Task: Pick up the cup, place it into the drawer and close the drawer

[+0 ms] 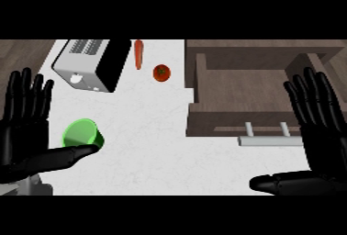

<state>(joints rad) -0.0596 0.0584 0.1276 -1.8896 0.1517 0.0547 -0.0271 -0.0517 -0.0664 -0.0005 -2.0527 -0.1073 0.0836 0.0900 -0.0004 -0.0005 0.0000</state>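
Green cup (pixel 83 134) is lying on its side on the white tabletop (pixel 156 156), w/ its open mouth facing toward the view's upper left. It's sitting near the left hand (pixel 24 133), whose thumb tip is just below the cup's rim; can't tell if they're touching. Left hand's fingers (pixel 27 92) are pointing up, straight & spread wide, holding nothing. Right hand (pixel 322 137) is showing at the view's right edge, fingers likewise straight & wide, thumb sticking out toward the left, nothing held. Brown wooden drawer (pixel 203 123) is standing pulled open at upper right, w/ a pale bar handle (pixel 270 140) on its front; the cup is well apart from it. Grey toaster (pixel 92 64) is sitting at upper left, w/ a carrot (pixel 138 53) & a tomato (pixel 161 72) lying btw. it & the drawer.
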